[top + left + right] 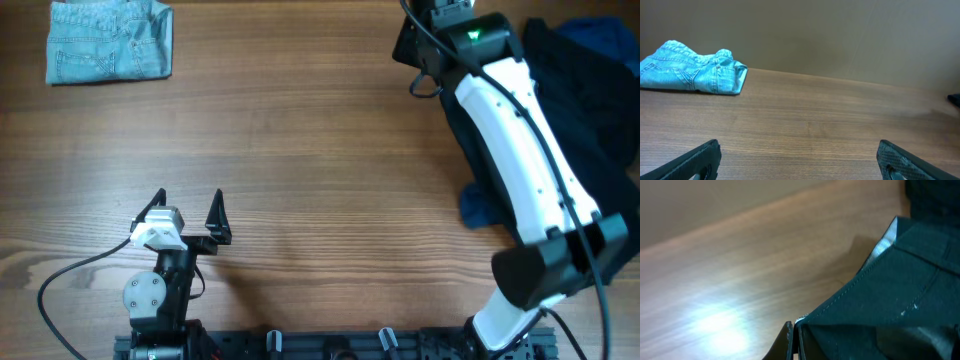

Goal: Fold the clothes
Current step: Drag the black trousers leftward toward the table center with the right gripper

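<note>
A folded light-blue denim garment [108,42] lies at the table's far left corner; it also shows in the left wrist view [692,71]. A pile of dark clothes [590,90] lies at the far right, partly under my right arm. My right gripper [432,38] is at the far edge and is shut on a dark garment [890,295], whose stitched edge is pinched at the fingers [795,342] above the wood. My left gripper [190,212] is open and empty near the front left, its fingers wide apart in the left wrist view [799,162].
The wooden table [300,150] spans the view. A blue cloth corner [478,208] sticks out from under my right arm. A black cable [60,290] trails at the front left by the arm base.
</note>
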